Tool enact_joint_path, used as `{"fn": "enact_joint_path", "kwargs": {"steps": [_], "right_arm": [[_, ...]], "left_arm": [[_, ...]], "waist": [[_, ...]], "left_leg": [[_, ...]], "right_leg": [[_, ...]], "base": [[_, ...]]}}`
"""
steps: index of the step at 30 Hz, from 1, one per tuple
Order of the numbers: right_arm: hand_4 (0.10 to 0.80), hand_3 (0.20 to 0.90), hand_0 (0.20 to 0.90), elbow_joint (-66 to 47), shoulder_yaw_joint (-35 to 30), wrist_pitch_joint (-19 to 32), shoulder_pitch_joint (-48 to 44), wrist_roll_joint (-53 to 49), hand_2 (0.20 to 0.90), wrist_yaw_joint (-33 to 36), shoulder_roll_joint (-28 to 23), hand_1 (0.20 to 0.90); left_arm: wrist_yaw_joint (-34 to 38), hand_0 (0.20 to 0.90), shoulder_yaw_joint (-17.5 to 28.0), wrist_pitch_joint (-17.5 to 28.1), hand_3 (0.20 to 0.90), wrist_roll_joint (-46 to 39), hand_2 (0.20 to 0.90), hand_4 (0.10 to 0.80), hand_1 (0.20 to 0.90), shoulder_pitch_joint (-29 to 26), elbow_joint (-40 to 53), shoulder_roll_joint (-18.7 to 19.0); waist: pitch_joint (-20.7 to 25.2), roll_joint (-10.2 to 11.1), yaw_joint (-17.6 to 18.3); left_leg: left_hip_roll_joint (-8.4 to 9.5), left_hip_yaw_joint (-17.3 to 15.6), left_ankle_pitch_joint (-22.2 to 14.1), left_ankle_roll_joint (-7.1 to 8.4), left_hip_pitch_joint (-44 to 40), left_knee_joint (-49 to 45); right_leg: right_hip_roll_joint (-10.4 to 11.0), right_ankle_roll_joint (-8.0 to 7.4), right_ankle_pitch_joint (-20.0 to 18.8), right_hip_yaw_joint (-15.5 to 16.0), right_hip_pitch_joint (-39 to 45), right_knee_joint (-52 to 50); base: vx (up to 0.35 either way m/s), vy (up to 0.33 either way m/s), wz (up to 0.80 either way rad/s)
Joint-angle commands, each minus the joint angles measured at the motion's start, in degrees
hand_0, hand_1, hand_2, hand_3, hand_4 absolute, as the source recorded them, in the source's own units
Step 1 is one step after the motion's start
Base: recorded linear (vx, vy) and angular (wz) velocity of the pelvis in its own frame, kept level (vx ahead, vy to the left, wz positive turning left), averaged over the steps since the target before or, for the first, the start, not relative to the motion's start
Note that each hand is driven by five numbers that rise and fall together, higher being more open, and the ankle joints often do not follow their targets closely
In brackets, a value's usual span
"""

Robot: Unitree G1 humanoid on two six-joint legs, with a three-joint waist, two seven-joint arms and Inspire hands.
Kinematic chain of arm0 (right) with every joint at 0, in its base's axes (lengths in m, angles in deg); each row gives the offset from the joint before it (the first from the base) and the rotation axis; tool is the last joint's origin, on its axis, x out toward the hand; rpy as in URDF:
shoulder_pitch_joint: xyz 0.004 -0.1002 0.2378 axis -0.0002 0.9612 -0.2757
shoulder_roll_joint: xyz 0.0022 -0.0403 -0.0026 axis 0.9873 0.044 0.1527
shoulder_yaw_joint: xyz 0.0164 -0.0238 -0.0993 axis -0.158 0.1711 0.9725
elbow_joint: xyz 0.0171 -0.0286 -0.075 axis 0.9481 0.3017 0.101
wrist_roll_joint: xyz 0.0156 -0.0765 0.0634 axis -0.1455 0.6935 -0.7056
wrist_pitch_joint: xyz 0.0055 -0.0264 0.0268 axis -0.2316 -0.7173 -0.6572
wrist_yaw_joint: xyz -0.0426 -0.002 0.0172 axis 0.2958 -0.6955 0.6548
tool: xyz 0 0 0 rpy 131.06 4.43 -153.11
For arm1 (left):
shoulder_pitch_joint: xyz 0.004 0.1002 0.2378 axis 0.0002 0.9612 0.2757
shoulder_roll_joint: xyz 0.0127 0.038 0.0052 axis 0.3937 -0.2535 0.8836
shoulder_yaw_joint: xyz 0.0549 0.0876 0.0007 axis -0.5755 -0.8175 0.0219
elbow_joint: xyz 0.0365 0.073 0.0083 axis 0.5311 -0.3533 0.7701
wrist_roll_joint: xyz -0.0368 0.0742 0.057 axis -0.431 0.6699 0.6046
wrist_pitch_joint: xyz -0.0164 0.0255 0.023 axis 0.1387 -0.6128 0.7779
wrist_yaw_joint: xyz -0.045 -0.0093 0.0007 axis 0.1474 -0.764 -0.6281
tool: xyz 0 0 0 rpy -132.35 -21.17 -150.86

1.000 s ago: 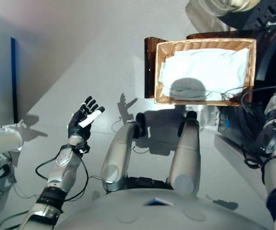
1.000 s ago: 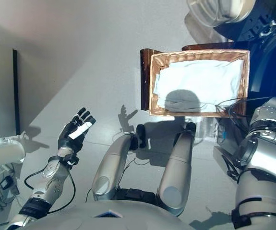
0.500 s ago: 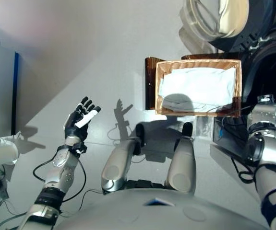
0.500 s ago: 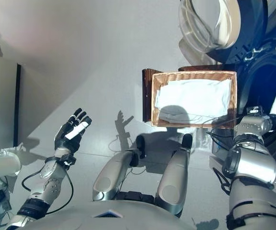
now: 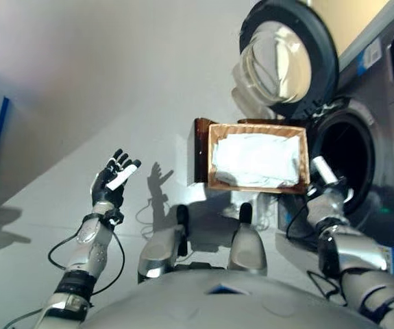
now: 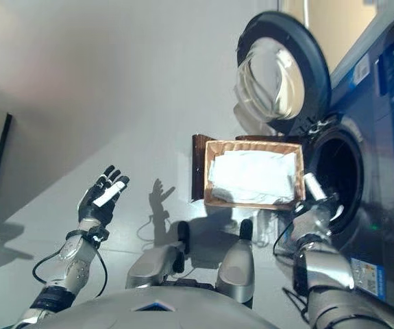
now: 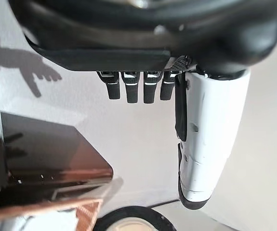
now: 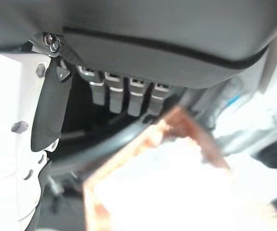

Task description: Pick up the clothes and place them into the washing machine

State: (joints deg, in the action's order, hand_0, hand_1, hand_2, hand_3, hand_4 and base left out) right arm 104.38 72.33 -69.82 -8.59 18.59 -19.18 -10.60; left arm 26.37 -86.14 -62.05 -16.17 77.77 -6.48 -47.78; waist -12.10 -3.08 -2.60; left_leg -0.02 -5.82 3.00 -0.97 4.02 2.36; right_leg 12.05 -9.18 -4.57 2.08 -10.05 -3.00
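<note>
On the grey floor [image 5: 114, 82], before the robot, a wicker basket [image 5: 210, 164] sits on a dark brown stand [image 5: 200, 151], just beside the washing machine [image 6: 382, 157]; white clothes [image 5: 255, 159] lie heaped inside the basket, filling it; the machine's round door [image 5: 289, 58] is swung wide, its dark drum opening [image 5: 344, 161] exposed at the basket's right; the left robot hand [image 5: 112, 179] is raised well to the left of the basket, fingers straight and spread, holding nothing; the right robot hand [image 6: 318, 195] reaches between basket and drum opening, white-covered thumb extended, fingers straight in its wrist view, empty
</note>
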Motion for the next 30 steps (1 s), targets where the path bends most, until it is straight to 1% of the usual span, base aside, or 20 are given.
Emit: {"fn": "enact_joint_path", "kwargs": {"steps": [1,2,4,6,12,16,17,18,19,20,22,23,24,26,30], "right_arm": [[0.800,0.900,0.900,-6.99,6.47,1.39,1.24,15.85,0.900,0.33,-2.71,0.900],[0.800,0.900,0.900,-9.73,9.33,0.69,2.60,22.15,0.900,0.69,-2.94,0.900],[0.800,0.900,0.900,-12.12,12.45,-0.32,4.10,29.84,0.900,0.39,-4.02,0.900],[0.800,0.900,0.900,-11.87,15.05,-2.13,4.35,37.93,0.900,1.33,-4.49,0.900],[0.800,0.900,0.900,-8.99,19.67,-5.07,2.65,49.70,0.900,2.65,-4.09,0.900],[0.800,0.900,0.900,-8.81,25.38,-6.79,0.70,61.13,0.900,3.31,-5.60,0.900],[0.800,0.900,0.900,-8.42,26.53,-7.69,0.12,64.04,0.900,3.79,-5.75,0.900],[0.800,0.900,0.900,-8.15,28.27,-9.46,-0.83,69.65,0.900,5.20,-6.13,0.900],[0.800,0.900,0.900,-8.11,28.29,-9.46,-0.88,69.68,0.900,5.23,-6.09,0.900],[0.800,0.900,0.900,-6.96,30.34,-11.25,-2.25,74.95,0.900,6.74,-6.25,0.900],[0.800,0.900,0.900,-4.20,33.95,-13.34,-5.78,81.12,0.900,6.36,-5.29,0.900],[0.800,0.900,0.900,-4.11,33.99,-13.33,-5.90,81.14,0.900,6.39,-5.23,0.900],[0.800,0.900,0.900,-3.41,35.81,-14.66,-7.48,84.77,0.900,6.92,-5.10,0.900],[0.800,0.900,0.900,-2.20,37.57,-16.09,-9.15,87.68,0.900,7.10,-4.87,0.900],[0.800,0.900,0.900,-1.64,37.49,-17.28,-10.07,88.90,0.900,7.67,-4.60,0.900]], "left_arm": [[0.30,0.900,5.30,5.24,0.900,2.79,0.900,0.800,0.900,-0.83,2.71,-0.01],[0.14,0.900,5.82,5.24,0.900,3.36,0.900,0.800,0.900,-0.58,2.68,-0.14],[-0.40,0.900,6.27,5.39,0.900,4.08,0.900,0.800,0.900,-0.19,2.39,-0.45],[-0.82,0.900,6.12,5.22,0.900,4.67,0.900,0.800,0.900,0.07,1.95,-0.81],[-0.90,0.900,5.52,4.81,0.900,5.69,0.900,0.800,0.900,0.50,2.39,-1.32],[-1.35,0.900,4.94,4.93,0.900,6.00,0.900,0.800,0.900,0.59,2.49,-1.39],[-1.40,0.900,4.76,4.88,0.900,6.30,0.900,0.800,0.900,0.37,2.18,-1.41],[-1.07,0.900,4.74,4.97,0.900,6.81,0.900,0.800,0.900,0.15,2.40,-1.20],[-1.06,0.900,4.77,4.96,0.900,6.82,0.900,0.800,0.900,0.14,2.41,-1.20],[-0.85,0.900,4.55,5.04,0.900,7.01,0.900,0.800,0.900,-0.21,2.72,-0.98],[-0.44,0.900,3.64,5.11,0.900,6.86,0.900,0.800,0.900,-0.96,2.80,-0.61],[-0.45,0.900,3.70,5.11,0.900,6.86,0.900,0.800,0.900,-1.00,2.78,-0.62],[-0.33,0.900,3.02,5.16,0.900,6.60,0.900,0.800,0.900,-1.48,3.70,-0.22],[-0.07,0.900,2.27,5.08,0.900,6.17,0.900,0.800,0.900,-2.17,4.25,-0.04],[0.35,0.900,1.75,4.99,0.900,6.13,0.900,0.800,0.900,-2.57,4.36,0.16]], "waist": [[1.26,-0.04,-0.09],[1.44,0.13,0.02],[1.92,0.31,0.12],[2.57,0.37,0.08],[3.24,0.16,-0.28],[2.97,-0.05,-0.60],[2.88,0.00,-0.76],[2.58,-0.02,-0.95],[2.59,-0.01,-0.90],[2.23,-0.11,-1.14],[0.78,-0.29,-1.71],[0.75,-0.26,-1.69],[-0.96,-0.62,-1.85],[-3.00,-1.04,-2.07],[-4.65,-1.45,-2.14]], "left_leg": [[-0.97,0.52,1.05,2.89,1.19,-0.14],[-1.19,0.56,0.93,2.98,0.78,-0.28],[-1.39,0.59,0.74,3.07,-0.02,-0.24],[-1.50,0.62,0.64,3.09,-0.94,0.29],[-1.48,0.96,0.62,2.96,-1.63,0.82],[-1.37,1.34,0.72,2.87,-1.09,0.86],[-1.40,1.41,0.73,2.86,-0.92,0.87],[-1.38,1.57,0.70,2.82,-0.45,0.67],[-1.38,1.60,0.68,2.82,-0.40,0.63],[-1.37,1.80,0.53,2.79,0.33,0.06],[-1.16,2.10,-0.11,2.54,1.75,-1.92],[-1.15,2.07,-0.20,2.53,1.87,-2.09],[-1.04,2.02,-1.08,2.36,3.37,-4.70],[-0.85,2.17,-2.12,2.06,5.70,-8.04],[-0.76,1.99,-3.29,2.07,8.52,-11.90]], "right_leg": [[-1.75,2.38,0.63,0.95,-1.08,-2.18],[-1.93,2.40,0.75,1.03,-0.66,-2.00],[-2.15,2.42,1.01,1.08,0.28,-1.70],[-2.25,2.37,1.20,1.39,1.18,-1.23],[-2.21,2.22,1.45,1.69,1.70,-1.08],[-2.27,2.19,1.61,1.83,0.93,-1.67],[-2.27,2.17,1.64,1.86,0.77,-1.78],[-2.31,2.20,1.79,1.99,0.33,-2.24],[-2.29,2.20,1.82,2.01,0.28,-2.29],[-2.35,2.23,2.13,2.11,-0.35,-3.02],[-2.41,2.40,2.60,1.80,-1.83,-4.97],[-2.39,2.40,2.68,1.75,-1.96,-5.13],[-2.26,2.57,3.17,1.19,-3.32,-7.25],[-2.17,2.91,3.81,0.60,-5.35,-9.88],[-2.15,3.09,4.62,0.13,-7.53,-12.75]], "base": [[0.067,-0.053,-0.07],[0.070,-0.050,-0.06],[0.076,-0.033,-0.09],[0.083,-0.025,-0.06],[0.027,-0.009,0.02],[0.000,0.000,0.00],[-0.019,0.010,0.04],[-0.018,0.004,0.05],[-0.036,0.003,0.07],[-0.058,-0.005,0.08],[-0.086,-0.006,0.15],[-0.128,0.005,0.10],[-0.156,0.012,0.01],[-0.155,0.011,-0.02],[-0.070,0.000,0.04]]}}
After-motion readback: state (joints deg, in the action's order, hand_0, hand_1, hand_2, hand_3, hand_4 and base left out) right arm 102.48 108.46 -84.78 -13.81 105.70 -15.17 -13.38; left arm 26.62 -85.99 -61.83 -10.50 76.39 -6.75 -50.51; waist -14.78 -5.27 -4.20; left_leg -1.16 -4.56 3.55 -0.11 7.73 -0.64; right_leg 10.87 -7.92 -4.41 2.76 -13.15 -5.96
